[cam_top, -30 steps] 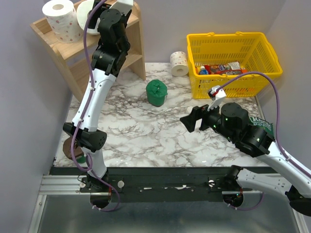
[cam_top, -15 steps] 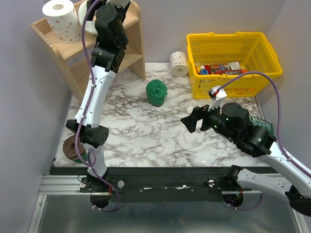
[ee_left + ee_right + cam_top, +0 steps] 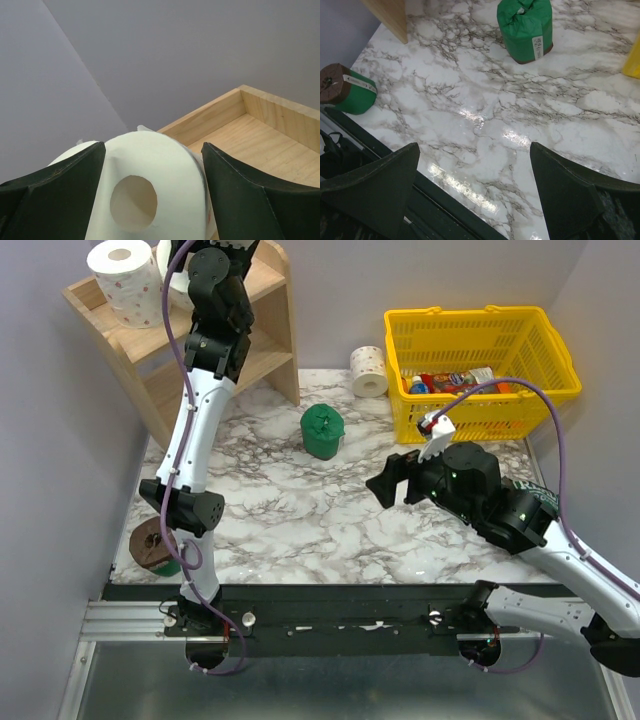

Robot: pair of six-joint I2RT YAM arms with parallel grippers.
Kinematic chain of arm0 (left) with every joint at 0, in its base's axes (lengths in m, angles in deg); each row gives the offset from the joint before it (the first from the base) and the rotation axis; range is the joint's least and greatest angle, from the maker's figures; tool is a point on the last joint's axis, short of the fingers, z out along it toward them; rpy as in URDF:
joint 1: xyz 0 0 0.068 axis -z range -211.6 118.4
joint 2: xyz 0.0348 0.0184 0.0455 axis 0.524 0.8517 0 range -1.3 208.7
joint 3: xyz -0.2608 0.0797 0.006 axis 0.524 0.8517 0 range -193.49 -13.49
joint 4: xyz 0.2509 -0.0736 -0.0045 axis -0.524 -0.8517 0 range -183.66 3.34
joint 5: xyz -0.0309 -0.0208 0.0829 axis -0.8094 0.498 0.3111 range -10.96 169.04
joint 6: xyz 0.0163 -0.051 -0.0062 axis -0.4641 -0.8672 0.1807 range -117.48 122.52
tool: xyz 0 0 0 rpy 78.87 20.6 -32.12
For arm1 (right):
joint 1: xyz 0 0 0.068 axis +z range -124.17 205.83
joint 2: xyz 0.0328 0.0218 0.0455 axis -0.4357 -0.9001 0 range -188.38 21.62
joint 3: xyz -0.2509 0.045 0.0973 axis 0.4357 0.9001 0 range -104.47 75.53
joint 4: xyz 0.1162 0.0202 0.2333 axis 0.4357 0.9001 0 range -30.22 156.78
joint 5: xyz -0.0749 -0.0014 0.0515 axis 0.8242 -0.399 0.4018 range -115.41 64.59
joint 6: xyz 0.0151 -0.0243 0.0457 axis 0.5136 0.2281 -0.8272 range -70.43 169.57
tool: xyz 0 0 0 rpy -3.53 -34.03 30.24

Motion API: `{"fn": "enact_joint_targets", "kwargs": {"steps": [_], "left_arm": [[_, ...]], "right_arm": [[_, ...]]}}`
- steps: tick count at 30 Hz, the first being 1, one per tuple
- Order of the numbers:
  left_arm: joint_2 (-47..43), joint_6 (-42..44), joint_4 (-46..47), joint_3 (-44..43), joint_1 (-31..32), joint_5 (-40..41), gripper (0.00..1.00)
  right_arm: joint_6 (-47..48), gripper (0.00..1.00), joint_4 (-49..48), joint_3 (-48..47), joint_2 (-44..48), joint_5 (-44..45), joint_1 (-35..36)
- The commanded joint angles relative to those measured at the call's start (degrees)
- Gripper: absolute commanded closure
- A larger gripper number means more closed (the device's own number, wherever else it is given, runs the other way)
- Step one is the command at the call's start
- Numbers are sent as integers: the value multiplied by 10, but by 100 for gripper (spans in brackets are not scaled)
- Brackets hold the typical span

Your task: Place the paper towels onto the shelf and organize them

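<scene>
I count five paper towel rolls in view: three white and two green. Two of the white ones are up on the top tier of the wooden shelf (image 3: 283,350), which stands at the far left corner of the worktop (image 3: 300,505). The first white roll (image 3: 125,280), spotted pink, stands on end at the left end of that tier, hollow core up. The second white roll (image 3: 160,160) sits just beside it to the right, and the left gripper (image 3: 152,147) is around it, one dark finger along each flank. The fingers are spread about as wide as the roll and right against its sides, but I cannot tell whether they press on it or have let go. The third white roll (image 3: 369,370) sits at the far edge of the worktop, between the shelf and the one yellow basket (image 3: 480,315), nearer the basket. The basket stands at the far right corner with several colourful snack packets (image 3: 455,382) in it.

Of the two green ones, one green roll (image 3: 323,432) stands mid-worktop toward the far edge. The other green roll (image 3: 152,545) stands upright at the near left corner, brown end showing. The right gripper (image 3: 473,150) hangs over the near right part of the worktop, jaws wide apart, holding nothing
</scene>
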Motion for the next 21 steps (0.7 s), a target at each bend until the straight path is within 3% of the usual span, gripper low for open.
{"fn": "enact_joint_targets", "kwargs": {"steps": [1, 12, 18, 21], "left_arm": [[14, -20, 23, -34, -1, -47, 11], [14, -42, 2, -49, -1, -50, 11], [-33, -63, 22, 86, 17, -69, 13], [-23, -80, 11, 96, 19, -78, 13]], "right_arm": [[15, 0, 9, -23, -20, 8, 1], [30, 0, 8, -33, -51, -7, 1], [25, 2, -8, -21, -37, -12, 2], [24, 4, -23, -12, -37, -20, 2]]}}
